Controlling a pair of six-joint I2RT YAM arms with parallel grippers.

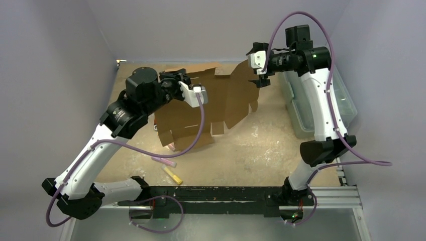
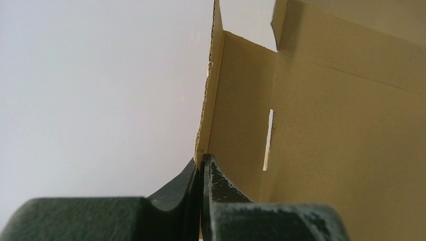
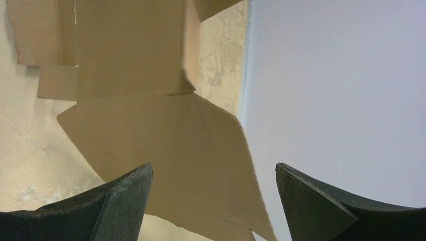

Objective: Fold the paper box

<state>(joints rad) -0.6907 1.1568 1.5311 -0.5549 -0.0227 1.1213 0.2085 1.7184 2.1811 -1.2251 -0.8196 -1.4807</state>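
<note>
Top external view checked first. Found a plain brown cardboard die-cut paper box [image 1: 226, 100], unfolded with flaps and tabs spread, on the far middle of the worn beige desk [image 1: 251, 150], between the left arm [image 1: 100, 145] and the right arm [image 1: 321, 110]. Found its near flaps lying on the desk surface and its left panel raised beside the left arm's wrist. Noted a translucent pale-green plastic bin [image 1: 301, 113] at the right edge of the desk, just beside the right arm and apart from the paper box. Noted a thin pink pen-like stick [image 1: 165, 161] and a short yellow stick [image 1: 173, 174] near the front of the desk, just ahead of the cardboard's near edge — kind not legible at this size.

Left wrist view: left gripper [image 2: 203, 168] pinched tight on the corrugated edge of one cardboard panel, dark fingers [image 2: 176, 193] pressed together on it with no gap showing. Recorded that panel standing on edge before the camera, a narrow slot cut at the fold beyond it, pale grey wall [image 2: 100, 90] behind.

Right wrist view: right gripper [image 3: 213, 173] spread wide — nothing between its fingers. Positioned over the far right flap of the paper box, with an angled tab and creased panels visible below. Unable to tell from either view whether a finger touches the cardboard. From above, located at the far right corner of the paper box, near the far end of the plastic bin.
</note>
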